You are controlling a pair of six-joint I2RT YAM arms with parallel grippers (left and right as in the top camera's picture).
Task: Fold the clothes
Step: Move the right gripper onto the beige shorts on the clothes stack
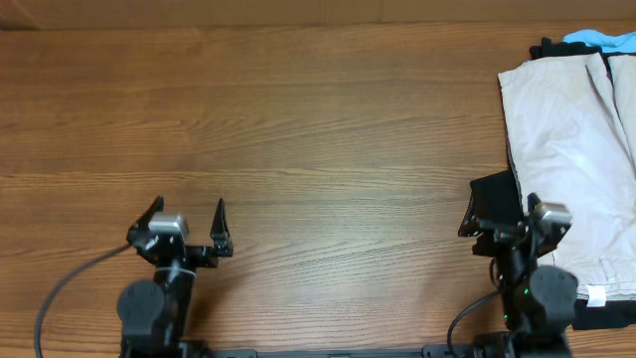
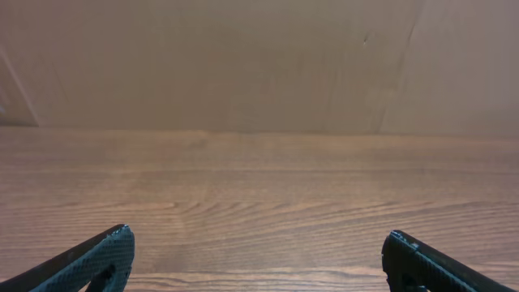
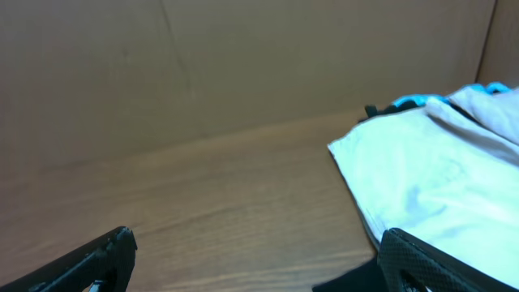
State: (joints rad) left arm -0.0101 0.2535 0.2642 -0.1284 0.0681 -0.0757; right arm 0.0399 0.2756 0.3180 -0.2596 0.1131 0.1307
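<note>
The beige shorts (image 1: 568, 129) lie flat at the right edge of the surface (image 1: 318, 119), beside the right claw (image 1: 504, 214), which, like the left claw (image 1: 187, 214), gapes empty; soft, light and floppy, they'd best be pinched at a corner hem, I reckon.

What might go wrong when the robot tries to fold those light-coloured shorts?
1. The beige shorts lie over a black garment, with blue cloth peeking out behind. The right gripper, open and right beside the black one, might pinch that layer too and drag it along.
2. The left gripper, also open, sits far across the table from the shorts. If only one arm pulls them over, they will likely bunch up.
</note>
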